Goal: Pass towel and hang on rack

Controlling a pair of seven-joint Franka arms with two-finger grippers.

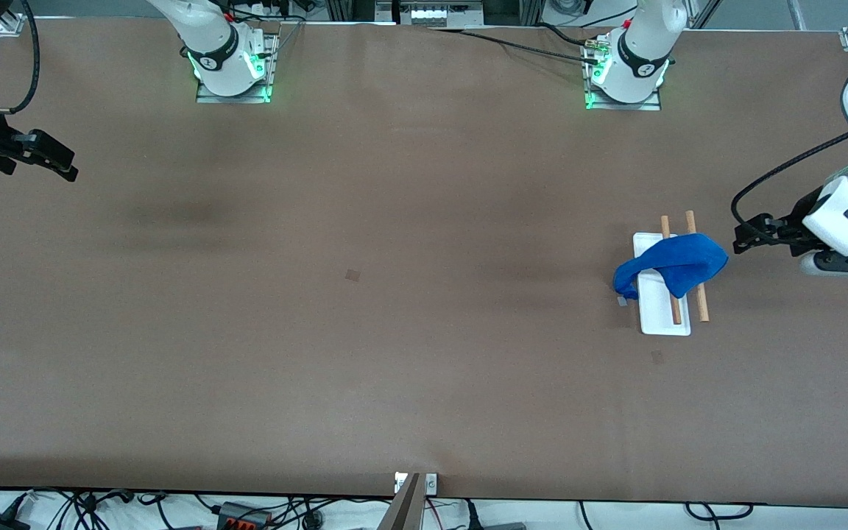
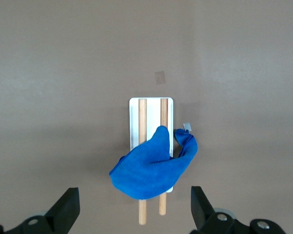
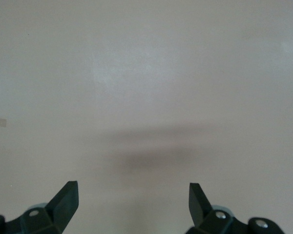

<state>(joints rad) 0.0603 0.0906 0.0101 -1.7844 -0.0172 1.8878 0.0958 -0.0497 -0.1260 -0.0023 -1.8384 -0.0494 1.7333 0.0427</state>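
The right hand (image 1: 63,168) hangs over the bare brown desk (image 1: 365,353) at the right arm's end, its fingers (image 3: 63,202) spread wide and holding nothing. Toward the left arm's end stands the rack (image 1: 661,324), a white base plate with two parallel wooden dowel bars (image 1: 696,265). The blue towel (image 1: 678,266) is draped across both bars, one end trailing onto the desk beside the plate, where a small grey tag (image 1: 621,301) shows. The left hand (image 1: 744,239) hovers just beside the rack, fingers (image 2: 66,209) spread apart, clear of the towel.
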